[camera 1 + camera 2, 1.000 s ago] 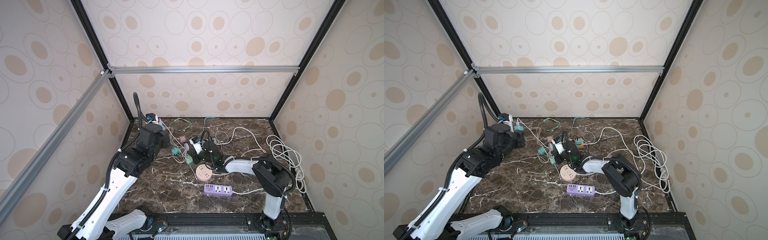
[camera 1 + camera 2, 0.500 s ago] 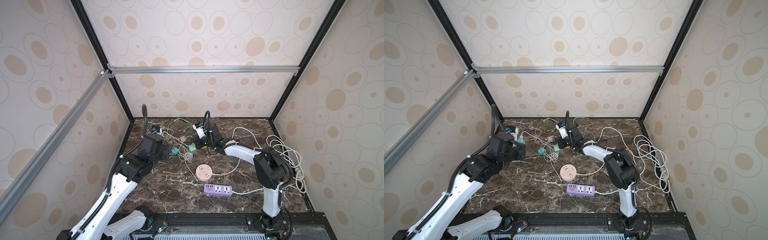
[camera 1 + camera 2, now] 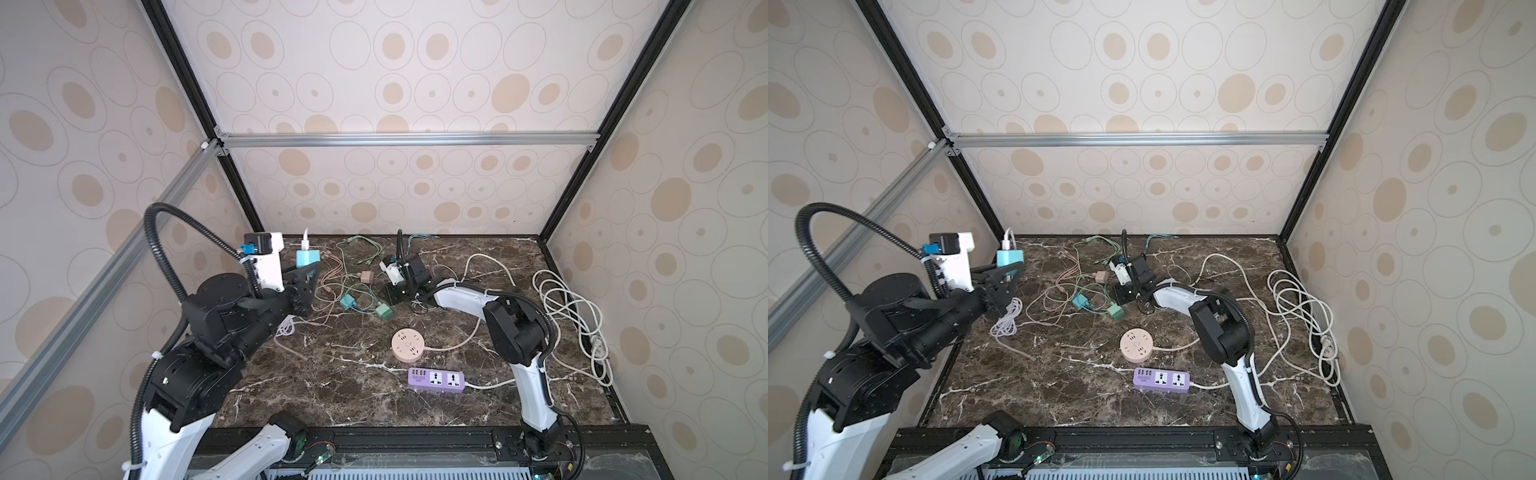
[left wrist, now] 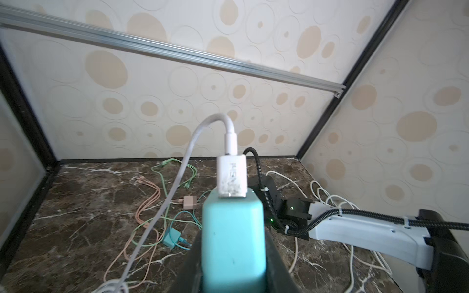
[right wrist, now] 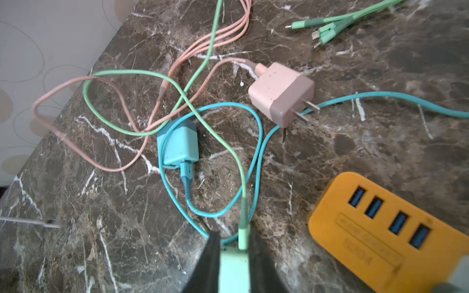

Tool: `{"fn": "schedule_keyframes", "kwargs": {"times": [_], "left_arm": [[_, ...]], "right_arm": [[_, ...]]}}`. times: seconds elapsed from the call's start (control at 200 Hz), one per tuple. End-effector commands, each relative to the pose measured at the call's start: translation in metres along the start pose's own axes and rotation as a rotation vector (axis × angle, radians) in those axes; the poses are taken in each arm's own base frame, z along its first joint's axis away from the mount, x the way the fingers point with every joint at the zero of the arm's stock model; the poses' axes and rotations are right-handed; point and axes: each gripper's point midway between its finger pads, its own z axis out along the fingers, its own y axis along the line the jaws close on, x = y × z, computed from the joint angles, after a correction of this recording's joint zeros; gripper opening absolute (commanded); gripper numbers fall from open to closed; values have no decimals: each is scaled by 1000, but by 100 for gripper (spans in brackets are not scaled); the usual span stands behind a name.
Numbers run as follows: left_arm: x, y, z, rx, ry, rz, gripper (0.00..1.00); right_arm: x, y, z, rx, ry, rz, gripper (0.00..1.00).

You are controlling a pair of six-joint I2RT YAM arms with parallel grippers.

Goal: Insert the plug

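Pinching the blue charger plug (image 4: 233, 228), white cable (image 4: 177, 190) in its top, the left gripper (image 3: 307, 272) holds it raised over the far left of the table (image 3: 332, 395), while the right gripper (image 5: 234, 241) straddles a mint charger (image 5: 234, 271) far centre, grip impossible to tell

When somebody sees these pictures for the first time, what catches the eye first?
The blue charger with its white cable, held high in the left gripper at the far left. Then the tangle of coloured cables at the back middle of the table, where the right gripper has a green charger between its jaws.
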Motion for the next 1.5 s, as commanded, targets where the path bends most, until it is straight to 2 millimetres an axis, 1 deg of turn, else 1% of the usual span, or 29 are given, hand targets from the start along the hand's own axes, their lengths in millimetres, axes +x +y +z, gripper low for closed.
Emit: {"fn": "schedule_keyframes", "kwargs": {"times": [0.0, 0.065, 0.17, 0.22, 0.255, 0.265, 0.275, 0.28, 0.29, 0.4, 0.47, 0.575, 0.72, 0.84, 0.87, 0.97, 1.055, 1.11, 1.135, 1.16, 1.205, 1.311, 1.361, 1.436, 1.496], "left_arm": [[1, -24, 13, 135, 15, 41, 0], [10, -24, 23, 134, 44, 51, 0], [30, -32, 40, 197, 100, 62, 0], [42, -35, 50, 222, 131, 58, 0], [52, -35, 58, 234, 150, 53, 0], [54, -35, 60, 236, 154, 51, 0], [57, -35, 62, 238, 158, 51, 0], [58, -35, 63, 239, 161, 50, 0], [61, -35, 66, 240, 167, 49, 0], [92, -34, 88, 273, 199, 41, 0], [108, -37, 99, 317, 195, 39, 0], [123, -40, 110, 370, 159, 40, 0], [141, -42, 121, 423, 115, 48, 0], [149, -43, 129, 450, 84, 88, 0], [152, -48, 129, 485, 87, 106, 0], [157, -51, 131, 516, 56, 178, 0], [158, -50, 132, 519, 21, 242, 0], [160, -51, 131, 531, 13, 270, 0], [155, -55, 129, 551, -21, 288, 0], [153, -58, 127, 571, -35, 301, 0], [151, -65, 120, 619, -63, 329, 0], [155, -79, 100, 741, -170, 433, 0], [157, -84, 91, 781, -217, 478, 0], [161, -92, 84, 848, -230, 534, 0], [165, -99, 82, 912, -203, 562, 0]], "right_arm": [[-9, 21, -14, -66, -6, -21, 41], [-12, 28, -24, -92, -29, -35, 51], [-18, 37, -46, -97, -71, -59, 62], [-18, 38, -58, -83, -80, -66, 66], [-17, 40, -67, -76, -88, -75, 77], [-17, 40, -70, -74, -92, -76, 85], [-17, 40, -72, -70, -96, -78, 95], [-16, 40, -73, -68, -96, -77, 98], [-16, 40, -76, -63, -99, -78, 100], [-6, 41, -103, -26, -108, -106, 100], [1, 35, -120, 25, -100, -120, 100], [9, 22, -146, 116, -91, -145, 100], [9, 8, -182, 200, -112, -151, 100], [6, -2, -206, 251, -135, -146, 100], [6, -4, -212, 257, -143, -144, 100], [5, -10, -229, 302, -157, -160, 100], [7, -23, -246, 362, -163, -148, 100], [9, -26, -256, 361, -172, -135, 100], [9, -26, -260, 354, -180, -136, 100], [10, -23, -264, 330, -188, -144, 100], [12, -6, -267, 233, -202, -188, 98], [20, 53, -277, -64, -241, -346, 95], [23, 75, -284, -180, -253, -387, 94], [24, 95, -294, -278, -260, -416, 91], [23, 108, -300, -344, -261, -427, 80]]}}
